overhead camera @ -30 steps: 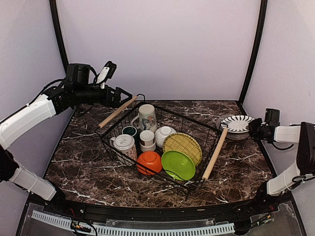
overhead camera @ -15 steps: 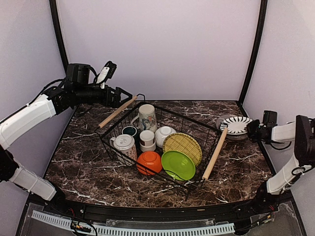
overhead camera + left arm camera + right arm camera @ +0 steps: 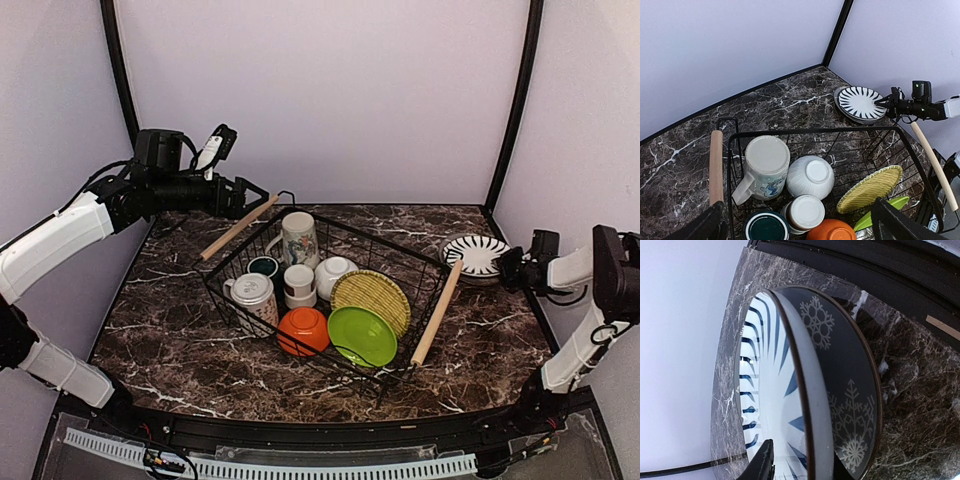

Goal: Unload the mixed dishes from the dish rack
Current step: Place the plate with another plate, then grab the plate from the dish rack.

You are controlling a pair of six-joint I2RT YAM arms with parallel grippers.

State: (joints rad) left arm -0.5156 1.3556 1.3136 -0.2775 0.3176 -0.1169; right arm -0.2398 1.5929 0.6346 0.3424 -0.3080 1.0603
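Lowered since a second ago, the striped plate (image 3: pixel 482 252) lies on the grey plate (image 3: pixel 852 390), with the right gripper (image 3: pixel 505 263) at its rim, perhaps loosening; I cannot tell. Left gripper (image 3: pixel 797 205) gapes empty over the dish rack (image 3: pixel 815 131); nine dishes remain inside.

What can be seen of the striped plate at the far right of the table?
The striped plate is round, white, apparently glazed ceramic, with dark blue wedge stripes radiating toward its rim. It lies face up, roughly level, stacked on a grey plate printed with pale snowflakes, on the marble table outside the dish rack, beyond its right wooden handle. The right claw sits at its rim, one finger over the striped face; whether it grips cannot be told.
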